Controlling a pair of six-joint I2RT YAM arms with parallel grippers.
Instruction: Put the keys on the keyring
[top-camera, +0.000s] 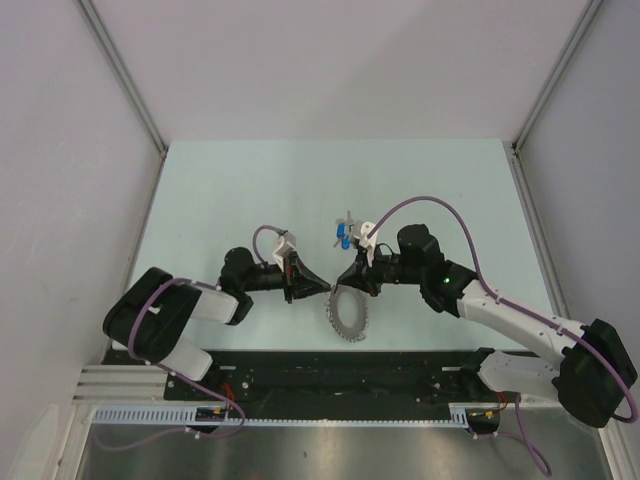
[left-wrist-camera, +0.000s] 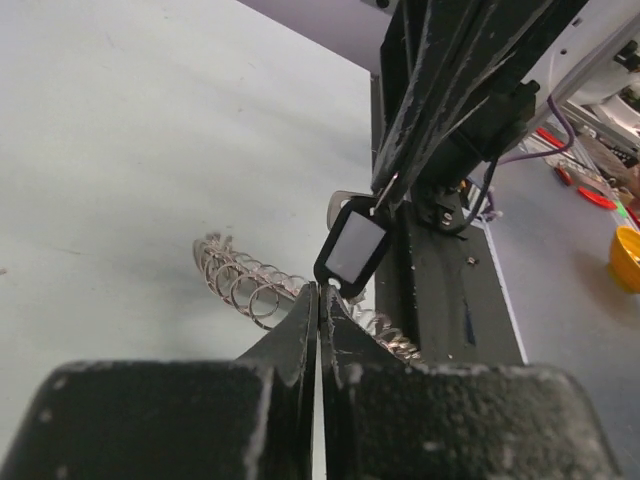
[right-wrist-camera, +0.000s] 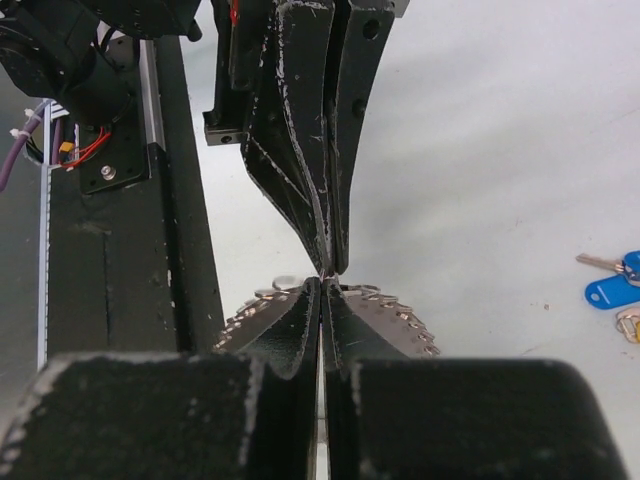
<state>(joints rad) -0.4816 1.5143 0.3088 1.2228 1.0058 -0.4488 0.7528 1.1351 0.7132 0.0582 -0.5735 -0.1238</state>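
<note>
The silvery keyring (top-camera: 334, 316) hangs over the pale table, just below where my two gripper tips meet. My left gripper (left-wrist-camera: 320, 290) is shut, its tips holding the ring's coiled rim (left-wrist-camera: 245, 280) and touching the lower end of a black-rimmed oval key (left-wrist-camera: 352, 250). My right gripper (right-wrist-camera: 322, 282) is shut and points at the left one tip to tip; it pinches that key's upper end. I cannot tell whether the left tips also pinch the key. Blue-headed keys (top-camera: 343, 238) lie apart on the table, seen too in the right wrist view as blue keys (right-wrist-camera: 612, 290).
The black mounting rail (top-camera: 350, 385) runs along the near table edge, close in front of the ring. White walls enclose the table (top-camera: 250, 190) on three sides. A yellow bowl (left-wrist-camera: 628, 260) sits off the table, beyond the rail.
</note>
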